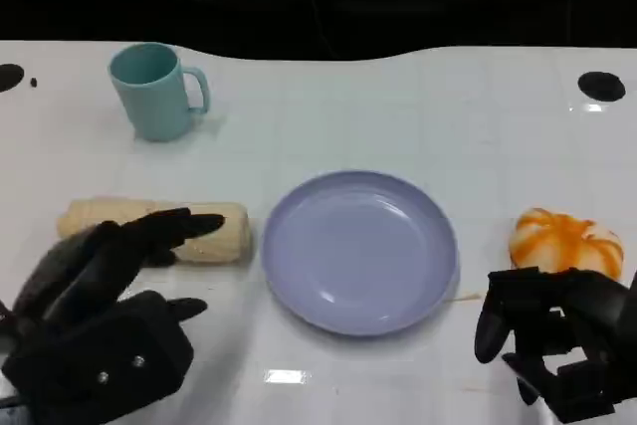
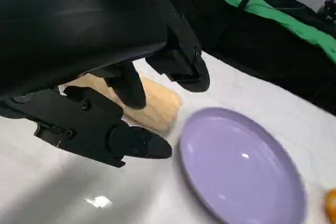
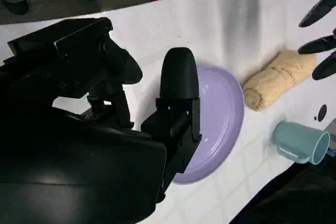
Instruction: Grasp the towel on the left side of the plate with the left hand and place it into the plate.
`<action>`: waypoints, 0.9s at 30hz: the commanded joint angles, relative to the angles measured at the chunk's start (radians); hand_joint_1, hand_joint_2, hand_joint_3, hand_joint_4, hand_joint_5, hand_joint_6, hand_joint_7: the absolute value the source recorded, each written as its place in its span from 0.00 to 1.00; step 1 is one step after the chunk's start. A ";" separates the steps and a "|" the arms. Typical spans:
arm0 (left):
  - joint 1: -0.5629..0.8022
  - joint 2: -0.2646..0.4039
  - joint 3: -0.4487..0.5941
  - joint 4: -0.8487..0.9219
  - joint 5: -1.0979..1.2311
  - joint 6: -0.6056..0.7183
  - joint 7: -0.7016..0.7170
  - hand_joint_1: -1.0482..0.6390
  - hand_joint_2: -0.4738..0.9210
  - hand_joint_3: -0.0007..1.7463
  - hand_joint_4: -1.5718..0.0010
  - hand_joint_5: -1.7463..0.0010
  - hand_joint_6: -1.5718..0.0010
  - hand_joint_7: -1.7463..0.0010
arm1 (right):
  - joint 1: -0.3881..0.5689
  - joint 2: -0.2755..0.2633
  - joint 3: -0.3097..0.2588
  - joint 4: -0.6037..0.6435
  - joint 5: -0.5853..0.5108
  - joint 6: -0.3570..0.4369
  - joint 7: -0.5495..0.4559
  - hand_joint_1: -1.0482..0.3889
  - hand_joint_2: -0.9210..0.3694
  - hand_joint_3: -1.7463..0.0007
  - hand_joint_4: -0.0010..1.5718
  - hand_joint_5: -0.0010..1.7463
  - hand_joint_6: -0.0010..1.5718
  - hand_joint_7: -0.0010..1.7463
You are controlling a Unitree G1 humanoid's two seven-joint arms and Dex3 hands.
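One towel, left hand over it, not yet gripped.
Towel (image 1: 159, 230) lies w/ long axis left-right, just left of plate (image 1: 358, 251). Left hand (image 1: 105, 291) is nearer arm; fingers (image 1: 184, 226) spread apart above roll's middle, holding nothing. Right hand (image 1: 557, 340) rests near side, right of plate; fingers loosely curled, nothing held.

- Your left hand (image 1: 100, 296) is matte black all over, with a boxy palm block carrying two small silvery screws.
- Its fingers (image 2: 128, 85) are thick, rounded at the tips, and faintly glossy.
- Your right hand (image 1: 557, 340) is equally black, built from angular, blocky segments.
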 commanded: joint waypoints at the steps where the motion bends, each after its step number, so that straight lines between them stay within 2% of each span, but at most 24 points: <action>1: -0.083 0.087 -0.046 0.059 0.161 -0.012 -0.012 0.33 1.00 0.08 0.77 0.84 0.79 1.00 | -0.002 -0.003 0.004 -0.003 -0.005 0.012 -0.010 0.78 0.21 0.43 0.43 0.97 0.42 0.83; 7: -0.212 0.105 -0.115 0.188 0.332 0.033 -0.028 0.25 1.00 0.04 0.80 0.89 0.83 1.00 | -0.007 -0.006 -0.002 -0.001 -0.001 0.010 -0.007 0.78 0.22 0.42 0.43 0.96 0.42 0.82; 17: -0.418 0.031 -0.235 0.479 0.424 0.065 -0.011 0.25 0.99 0.00 0.77 0.92 0.82 1.00 | -0.009 -0.003 -0.004 0.002 0.006 0.014 -0.006 0.78 0.23 0.41 0.43 0.97 0.42 0.82; 27: -0.520 -0.042 -0.333 0.690 0.445 0.036 0.040 0.27 0.99 0.00 0.73 0.95 0.80 0.99 | -0.006 -0.003 0.004 -0.015 0.001 0.027 -0.014 0.78 0.23 0.41 0.43 0.97 0.42 0.82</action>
